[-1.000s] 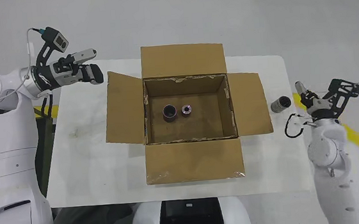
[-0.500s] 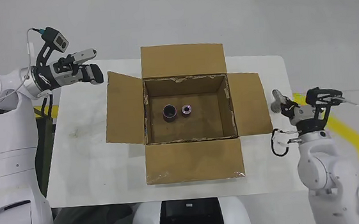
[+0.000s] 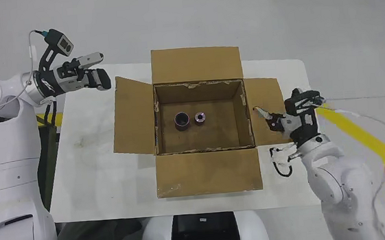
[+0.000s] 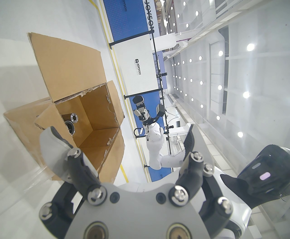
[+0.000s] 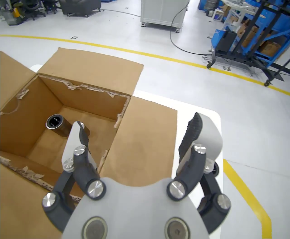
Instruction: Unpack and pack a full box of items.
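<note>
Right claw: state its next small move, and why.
Likely shift the right claw, open and empty above the right flap of the brown cardboard box, sideways over the opening toward the dark metal cylinder on the box floor.

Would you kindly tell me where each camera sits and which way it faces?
Top view: above the arms, looking down on the table and open box; left gripper at a far table corner, right gripper over a side flap.
Left wrist view: on the left wrist, looking sideways across the table into the box; the open left gripper in front, the right gripper beyond.
Right wrist view: on the right wrist, tilted down into the box; the open right gripper in front.
Shared: all show the box and the dark cylinder inside.
</note>
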You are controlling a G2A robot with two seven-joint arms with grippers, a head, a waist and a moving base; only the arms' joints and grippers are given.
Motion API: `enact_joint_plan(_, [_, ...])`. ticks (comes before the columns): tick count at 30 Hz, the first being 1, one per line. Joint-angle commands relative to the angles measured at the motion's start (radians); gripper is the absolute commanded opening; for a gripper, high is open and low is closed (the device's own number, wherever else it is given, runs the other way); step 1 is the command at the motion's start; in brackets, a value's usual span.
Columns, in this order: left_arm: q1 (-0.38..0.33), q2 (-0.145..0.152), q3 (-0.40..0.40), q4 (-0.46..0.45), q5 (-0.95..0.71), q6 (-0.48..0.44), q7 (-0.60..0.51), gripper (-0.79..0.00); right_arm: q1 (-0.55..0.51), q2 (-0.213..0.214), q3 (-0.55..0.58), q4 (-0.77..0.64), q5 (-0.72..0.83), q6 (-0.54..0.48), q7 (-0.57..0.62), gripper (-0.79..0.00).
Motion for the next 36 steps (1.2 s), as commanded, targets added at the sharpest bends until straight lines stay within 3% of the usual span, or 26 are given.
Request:
enact_joint_plan(1, [0.0,0.0,0.0,0.0,0.0,0.0,0.0,0.0,0.037,0.001,-0.015,0.016,0.024,-0.029,0.051,0.0])
enact_joint_plan(7, [0.0,0.0,0.0,0.0,0.0,0.0,0.0,0.0,0.157,0.002,-0.061,0.075,0.118,-0.115,0.206,0.0])
enact_joint_plan(20, [0.0,0.0,0.0,0.0,0.0,0.0,0.0,0.0,0.326,-0.004,-0.223,0.171,0.164,-0.14,0.402,0.0])
enact_joint_plan(26, [0.0,0.0,0.0,0.0,0.0,0.0,0.0,0.0,0.384,-0.01,-0.28,0.226,0.174,-0.127,0.434,0.0])
enact_joint_plan(36, [0.0,0.0,0.0,0.0,0.0,0.0,0.0,0.0,0.39,-0.01,-0.283,0.25,0.193,-0.122,0.418,0.0])
